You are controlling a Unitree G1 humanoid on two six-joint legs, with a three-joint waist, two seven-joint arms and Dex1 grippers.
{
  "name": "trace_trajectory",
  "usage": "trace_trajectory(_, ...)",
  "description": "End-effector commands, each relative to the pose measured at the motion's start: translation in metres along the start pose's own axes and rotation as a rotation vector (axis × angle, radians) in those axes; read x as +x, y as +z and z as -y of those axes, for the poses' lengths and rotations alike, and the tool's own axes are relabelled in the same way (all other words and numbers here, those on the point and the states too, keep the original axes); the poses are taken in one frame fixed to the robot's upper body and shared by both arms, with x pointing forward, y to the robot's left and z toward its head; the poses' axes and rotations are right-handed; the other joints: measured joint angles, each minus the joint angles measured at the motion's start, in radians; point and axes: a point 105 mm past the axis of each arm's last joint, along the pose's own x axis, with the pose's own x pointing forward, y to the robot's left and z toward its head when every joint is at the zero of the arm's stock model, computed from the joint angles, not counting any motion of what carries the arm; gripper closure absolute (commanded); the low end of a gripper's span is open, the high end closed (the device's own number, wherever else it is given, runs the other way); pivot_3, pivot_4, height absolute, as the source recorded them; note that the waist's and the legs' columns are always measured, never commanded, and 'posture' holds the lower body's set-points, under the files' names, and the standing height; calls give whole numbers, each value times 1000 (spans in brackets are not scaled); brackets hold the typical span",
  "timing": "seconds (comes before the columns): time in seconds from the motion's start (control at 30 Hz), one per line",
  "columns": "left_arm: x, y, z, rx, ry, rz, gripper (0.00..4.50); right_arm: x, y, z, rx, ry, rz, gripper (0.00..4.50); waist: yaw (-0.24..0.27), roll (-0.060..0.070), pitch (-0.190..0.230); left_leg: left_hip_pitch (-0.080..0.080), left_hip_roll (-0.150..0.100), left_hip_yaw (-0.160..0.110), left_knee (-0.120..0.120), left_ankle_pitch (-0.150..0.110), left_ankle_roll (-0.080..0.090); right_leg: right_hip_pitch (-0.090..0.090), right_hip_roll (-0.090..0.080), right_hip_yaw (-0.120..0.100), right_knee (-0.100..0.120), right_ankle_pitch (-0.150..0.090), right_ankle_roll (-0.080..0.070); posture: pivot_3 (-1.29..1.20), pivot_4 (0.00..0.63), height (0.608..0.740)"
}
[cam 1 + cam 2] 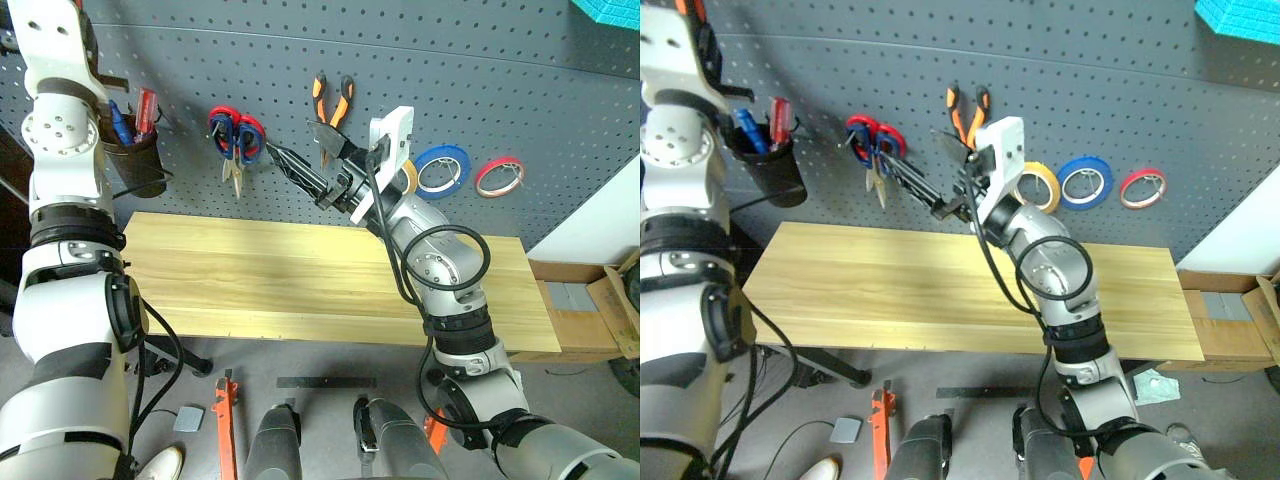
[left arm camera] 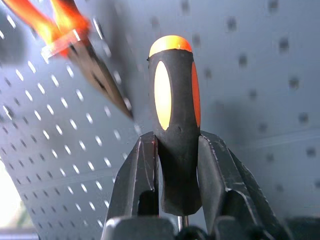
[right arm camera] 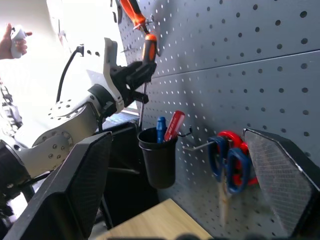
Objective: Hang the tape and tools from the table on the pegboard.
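My left gripper [image 2: 177, 142] is shut on the black-and-orange handle of the screwdriver [image 2: 172, 90]. In the right wrist view the left gripper [image 3: 132, 75] holds it upright against the pegboard [image 1: 500, 70], shaft pointing down toward a black cup [image 3: 157, 155]. My right gripper [image 1: 305, 155] stands open and holds nothing, over the table [image 1: 250, 280] near the board. The blue-handled scissors [image 1: 238, 140] hang on a hook with a red-handled pair. The pliers [image 1: 332, 100] hang above my right gripper. The yellow tape [image 1: 1040, 185] hangs partly behind the right wrist.
A blue roll [image 1: 443, 170] and a thin red roll [image 1: 499, 176] hang right of the yellow one. The cup holds a blue and a red screwdriver. An orange-handled tool [image 3: 132, 12] hangs higher up. A person's hand [image 3: 15, 40] shows far left. A cardboard box [image 1: 590, 310] sits beside the table.
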Motion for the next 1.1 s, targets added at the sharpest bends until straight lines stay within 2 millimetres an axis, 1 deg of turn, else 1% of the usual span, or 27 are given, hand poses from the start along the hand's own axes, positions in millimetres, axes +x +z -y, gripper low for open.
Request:
trace_trajectory(0.03, 1, 8, -9, -43, 30, 34, 3779, 1, 14, -13, -94, 52, 21, 0, -1, 0, 1, 0, 0, 0, 0, 0, 0, 0, 0, 0, 0, -1, 1, 13, 213, 740)
trace_trajectory(0.17, -2, 0, -7, -52, 24, 20, 3779, -4, 9, -16, -100, 64, -18, 0, -1, 3, 4, 0, 0, 0, 0, 0, 0, 0, 0, 0, 0, -2, 4, 15, 255, 740)
trace_trajectory(0.27, -3, -2, -5, -54, 20, 18, 3779, -8, 6, -16, -98, 63, -42, 0, -1, 6, 8, 0, 0, -1, 0, 0, 0, 1, 0, 0, 0, -3, 4, 21, 285, 740)
trace_trajectory(0.37, -4, -5, -3, -60, 15, 7, 3779, -9, 3, -16, -94, 62, -60, 0, -1, 10, 15, 0, 0, -1, 1, 0, 1, 1, 0, 0, 1, -3, 4, 23, 301, 740)
trace_trajectory(0.5, -11, -17, 3, -55, -1, -19, 3779, -9, -2, -16, -92, 61, -82, 0, -1, 17, 25, 1, 0, -1, 1, 0, 1, 1, 0, 0, 1, -3, 4, 24, 314, 740)
trace_trajectory(0.63, -21, -30, 4, -66, 11, -42, 3779, -11, -5, -13, -90, 55, -97, 0, -1, 18, 32, 1, 0, -2, 1, 0, 1, 1, 0, 1, 1, -3, 4, 27, 312, 740)
trace_trajectory(0.67, -23, -32, 3, -72, 16, -47, 3218, -11, -6, -13, -91, 54, -99, 0, -3, 18, 36, 1, 0, -2, 1, 0, 1, 1, 0, 1, 1, -3, 4, 28, 311, 740)
trace_trajectory(0.73, -27, -34, 3, -79, 19, -50, 2666, -12, -6, -12, -91, 55, -101, 0, -2, 18, 38, 1, 0, -2, 0, 0, 1, 1, 0, 1, 1, -3, 4, 33, 308, 740)
trace_trajectory(1.0, -31, -27, -3, -79, 41, -43, 45, -7, -6, -14, -87, 64, -95, 0, 2, 18, 39, 1, 0, -3, 1, 0, 1, 2, 0, 0, 0, -3, 4, 43, 294, 740)
trace_trajectory(1.1, -34, -24, 0, -89, 41, -43, 45, -7, -5, -14, -90, 64, -93, 0, 1, 18, 39, 1, 0, -2, 1, 0, 1, 2, 0, 1, 0, -3, 4, 41, 282, 740)
